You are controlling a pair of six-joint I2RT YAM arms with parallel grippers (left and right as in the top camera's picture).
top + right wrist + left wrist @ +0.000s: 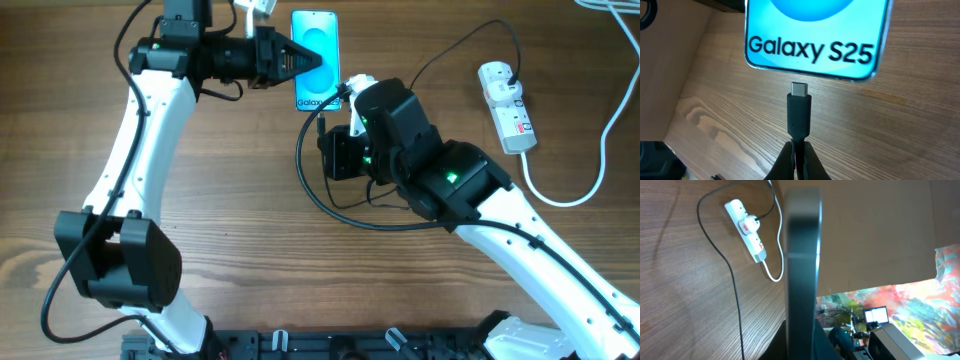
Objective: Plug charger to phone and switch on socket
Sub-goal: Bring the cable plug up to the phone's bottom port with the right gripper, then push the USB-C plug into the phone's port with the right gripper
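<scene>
Pinching charger (799, 112) just short of phone (815, 40), right gripper (799, 152) in wrist and overhead views, left gripper (306, 60) clasping phone

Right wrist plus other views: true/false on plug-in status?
1. The connector is seated in the phone. False: its tip stops just short of the phone's edge.
2. The right gripper holds the connector. True.
3. The phone lies screen down. False: the screen faces up, reading Galaxy S25.
4. A white plug sits in the socket. True.
5. The left gripper is clear of the phone. False: it grips it.
</scene>
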